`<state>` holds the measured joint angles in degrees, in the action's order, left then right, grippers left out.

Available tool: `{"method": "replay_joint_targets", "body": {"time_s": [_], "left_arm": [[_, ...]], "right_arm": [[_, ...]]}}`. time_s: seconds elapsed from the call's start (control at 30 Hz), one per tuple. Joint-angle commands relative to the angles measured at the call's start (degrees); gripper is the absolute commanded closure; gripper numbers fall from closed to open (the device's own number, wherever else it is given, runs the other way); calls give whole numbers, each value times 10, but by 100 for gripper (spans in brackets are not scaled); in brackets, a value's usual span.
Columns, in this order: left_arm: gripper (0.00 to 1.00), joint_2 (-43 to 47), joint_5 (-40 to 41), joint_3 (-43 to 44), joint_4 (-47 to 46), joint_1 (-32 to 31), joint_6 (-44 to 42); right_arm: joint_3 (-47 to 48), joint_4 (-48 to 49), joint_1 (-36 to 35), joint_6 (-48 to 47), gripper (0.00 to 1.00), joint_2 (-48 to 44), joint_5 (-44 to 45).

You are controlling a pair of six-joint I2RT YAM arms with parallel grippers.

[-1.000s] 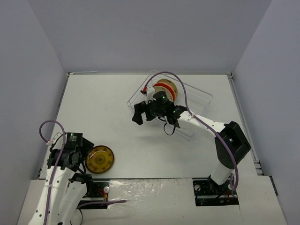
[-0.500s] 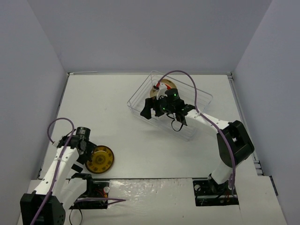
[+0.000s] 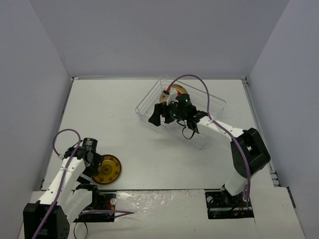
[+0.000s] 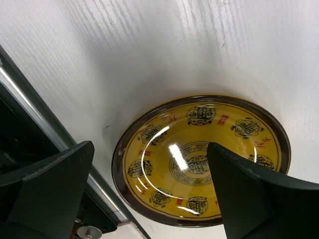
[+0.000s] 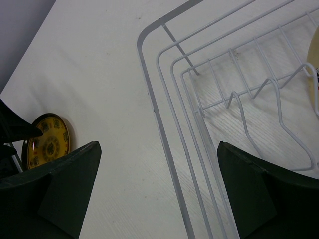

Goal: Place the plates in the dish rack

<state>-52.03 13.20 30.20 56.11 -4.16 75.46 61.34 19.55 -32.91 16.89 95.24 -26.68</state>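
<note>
A yellow plate with a dark brown rim and a black pattern (image 3: 106, 169) lies flat on the table at the near left, and shows large in the left wrist view (image 4: 199, 159). My left gripper (image 3: 96, 167) is open just above it (image 4: 149, 149), one finger outside its rim and the other over the plate, not gripping. The wire dish rack (image 3: 209, 107) stands at the far middle. Cream plates (image 3: 166, 96) stand in its far-left end, with a sliver of an orange-red plate (image 3: 170, 90), partly hidden by my right arm. My right gripper (image 3: 162, 118) is open and empty over the rack's left rim (image 5: 149, 99).
The right wrist view shows zigzag divider prongs (image 5: 279, 114) inside the rack, a cream plate's edge (image 5: 314, 55) at the right, and the yellow plate (image 5: 49, 139) far off. A metal rail (image 4: 45, 124) and the table's near edge lie right beside that plate.
My left gripper has turned and come down over the yellow plate. My right gripper shifted slightly right over the rack's left rim, then barely moved.
</note>
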Motion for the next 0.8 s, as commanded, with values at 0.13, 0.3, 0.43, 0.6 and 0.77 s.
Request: {"method": "replay_joint_targets", "body": {"time_s": [0.13,0.3,0.43,0.6,0.77], "left_arm": [[5,-36,-19,7,-45,-2,1],[8,-101,-48,-4,-98,-3,-13],[10,-145,-56,14,-112,-11,-20],[24,-175,-66,15,-151,-24,-17],[58,-179,-66,10,-184,-52,1]], "right_arm": [[1,45,11,17,0,-29,-14],[-3,45,16,17,0,-40,-14],[-4,46,19,16,0,-48,-14],[-7,48,20,15,0,-47,-10],[-2,49,22,17,0,-38,-11]]}}
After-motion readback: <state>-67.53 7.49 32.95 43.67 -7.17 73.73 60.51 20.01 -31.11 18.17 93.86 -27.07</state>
